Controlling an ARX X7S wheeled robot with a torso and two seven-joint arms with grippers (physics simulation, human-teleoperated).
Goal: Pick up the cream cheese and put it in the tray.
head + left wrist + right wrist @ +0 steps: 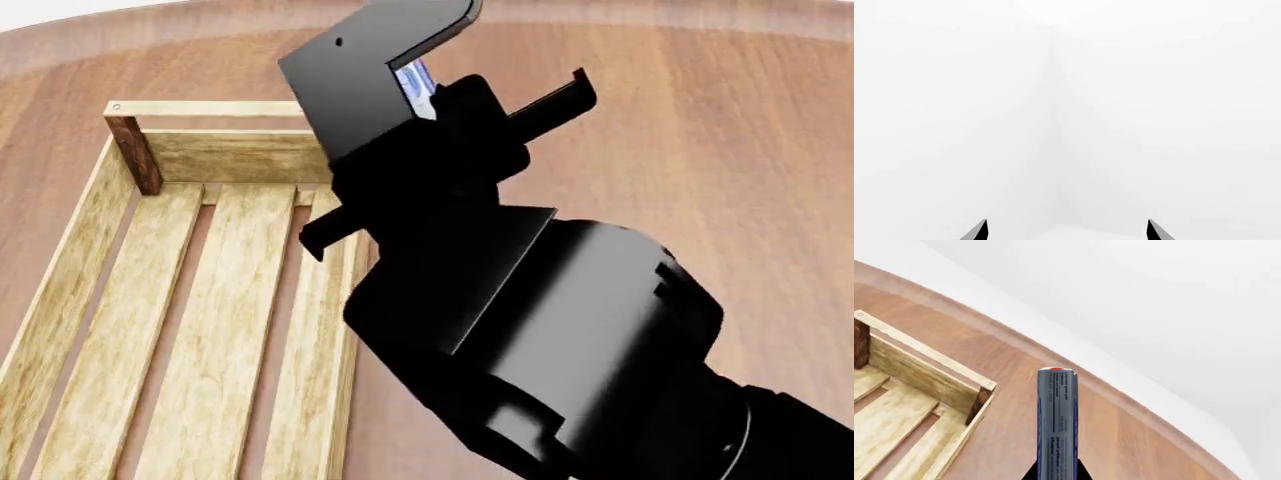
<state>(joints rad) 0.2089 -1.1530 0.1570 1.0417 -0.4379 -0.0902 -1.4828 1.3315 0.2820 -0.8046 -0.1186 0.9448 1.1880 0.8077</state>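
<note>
The right pincer [1056, 472] grips the small flat blue-grey cream cheese box [1057, 425] above the wooden tabletop [694, 150], just beside the light-wood slatted tray [200, 320], which lies to its left. The left pincer [1066, 232] is open and empty.

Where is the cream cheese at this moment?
The cream cheese is held in the right claw, lifted above the wooden table, just beside the tray's far right corner and not yet inside it.

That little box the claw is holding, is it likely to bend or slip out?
Probably not bend: the cream cheese shows a straight, unbuckled edge between the right gripper's fingers, so it seems stiff. It looks thin and small, so likely light. Its printed face looks smooth, so it might slide if the grip loosens above the tray.
</note>
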